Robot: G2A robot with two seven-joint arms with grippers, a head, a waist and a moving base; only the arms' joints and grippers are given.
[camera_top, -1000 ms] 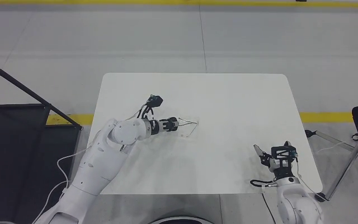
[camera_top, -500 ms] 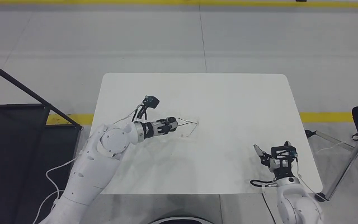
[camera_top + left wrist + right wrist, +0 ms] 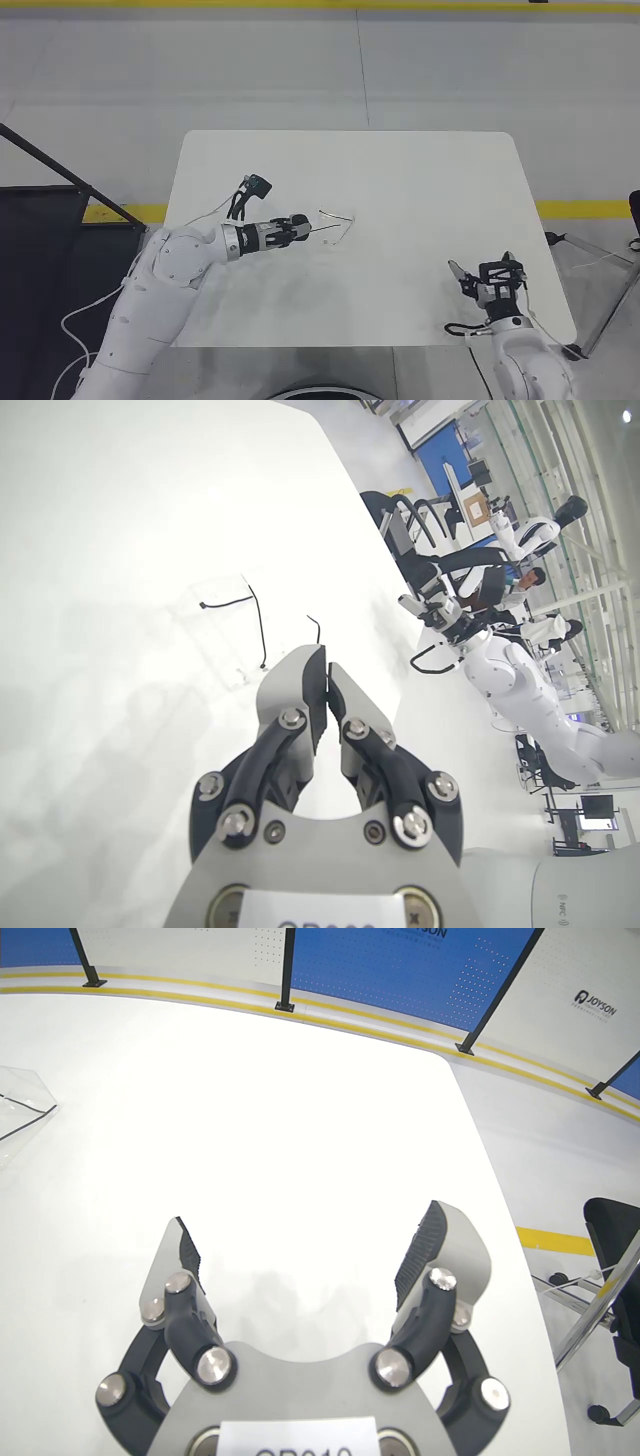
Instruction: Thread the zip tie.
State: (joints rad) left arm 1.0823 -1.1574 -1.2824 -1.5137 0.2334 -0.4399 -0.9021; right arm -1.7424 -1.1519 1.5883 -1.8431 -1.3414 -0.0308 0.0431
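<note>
top, table [image 3: 420, 180]: 1, white, rounded corners.
top, left gripper [image 3: 303, 228]: over the left half of the table, roughly midway between far and near edges. Clenched on the zip tie [image 3: 322, 227], a thin black strand sticking out past the tips toward the table centre.
top, clear plate [image 3: 338, 236]: 1, flat on the table just beyond the left gripper's tips.
top, second tie [image 3: 335, 214]: black, bent in an L, lying on the clear plate.
top, right gripper [image 3: 482, 270]: by the near right corner, well apart from the plate and both strands.
top, count: 2 grippers, 2 black strands, 1 plate.
left wrist, left gripper [image 3: 327, 667]: pads pressed together. Zip tie [image 3: 318, 635] pinched between them, free end rising off the tips with a small hook at its tip.
left wrist, second tie [image 3: 259, 630]: L-bent on the clear plate [image 3: 225, 635], small head at one end, other end just beside a left gripper finger. Contact: cannot tell. Joined to the pinched strand or separate: cannot tell.
left wrist, right gripper [image 3: 422, 595]: farther off, at the table edge.
right wrist, right gripper [image 3: 307, 1218]: released, fingers spread wide, over the table [image 3: 310, 1118].
right wrist, clear plate [image 3: 35, 1088]: well apart from the right gripper, second tie [image 3: 22, 1104] lying on it.
</note>
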